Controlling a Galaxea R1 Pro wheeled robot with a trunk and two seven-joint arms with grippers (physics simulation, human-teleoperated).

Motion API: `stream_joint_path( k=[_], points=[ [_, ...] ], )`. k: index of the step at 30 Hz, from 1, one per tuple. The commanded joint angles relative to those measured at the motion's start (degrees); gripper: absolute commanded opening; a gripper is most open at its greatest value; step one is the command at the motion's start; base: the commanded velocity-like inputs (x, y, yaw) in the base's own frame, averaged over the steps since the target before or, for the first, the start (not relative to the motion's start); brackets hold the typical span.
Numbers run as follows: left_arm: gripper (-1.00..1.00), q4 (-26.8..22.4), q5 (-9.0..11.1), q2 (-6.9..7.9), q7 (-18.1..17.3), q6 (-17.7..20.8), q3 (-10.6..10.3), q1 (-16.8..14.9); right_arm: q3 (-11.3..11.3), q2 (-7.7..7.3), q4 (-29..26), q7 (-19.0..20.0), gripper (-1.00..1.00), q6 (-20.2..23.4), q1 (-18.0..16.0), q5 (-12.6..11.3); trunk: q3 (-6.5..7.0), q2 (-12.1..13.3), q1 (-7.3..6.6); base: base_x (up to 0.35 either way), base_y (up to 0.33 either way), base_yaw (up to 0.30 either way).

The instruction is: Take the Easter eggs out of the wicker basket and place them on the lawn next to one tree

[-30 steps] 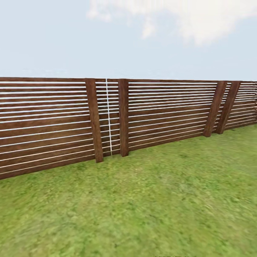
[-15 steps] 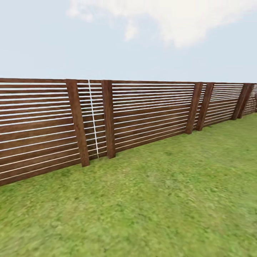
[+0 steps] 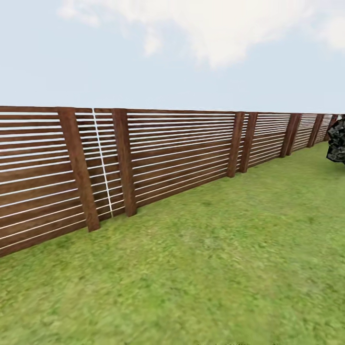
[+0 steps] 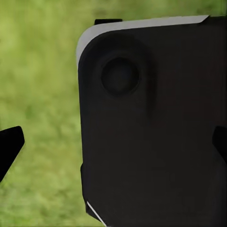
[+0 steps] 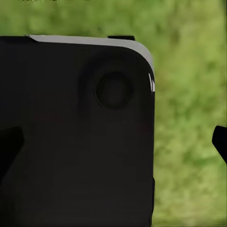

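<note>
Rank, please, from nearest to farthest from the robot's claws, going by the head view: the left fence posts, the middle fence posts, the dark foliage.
1. Left fence posts, close on the left.
2. Middle fence posts, further along the fence.
3. Dark foliage, at the far right edge.

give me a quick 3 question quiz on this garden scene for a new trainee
1. True or false: the wooden fence has horizontal slats.
2. Multiple choice: what shows at the far right edge of the head view? A) a red ball B) dark speckled foliage C) a bench
3. Fill in: in both wrist views, the ground behind the robot's dark body panel is green ____.

Key
1. True
2. B
3. Grass, that is the lawn. In the left wrist view the left end effector has its fingertips at opposite edges of the picture, wide apart; likewise the right end effector in its own view.
</note>
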Motion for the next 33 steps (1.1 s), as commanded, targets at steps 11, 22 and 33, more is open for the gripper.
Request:
stream_joint_path(
  k=[11, 22, 33],
  points=[
    [1.00, 0.0, -0.2, 0.04, -0.1, -4.0, -0.3, 0.0, 0.0, 0.12, 0.1, 0.0, 1.00, -0.3, 0.0, 0.0, 0.20, 0.0, 0.01, 0.246, 0.000, -0.288],
    [1.00, 0.0, -0.2, 0.09, -0.1, -4.3, -0.3, 0.0, 0.1, 0.30, 0.1, 0.0, 1.00, -0.3, 0.0, 0.1, 0.27, 0.0, 0.01, 0.334, 0.013, -0.205],
    [1.00, 0.0, -0.2, 0.11, -0.1, -4.4, -0.2, 0.0, 0.1, 0.22, 0.1, 0.1, 1.00, -0.3, 0.0, 0.1, 0.27, 0.0, 0.01, 0.335, 0.112, -0.127]
  ],
)
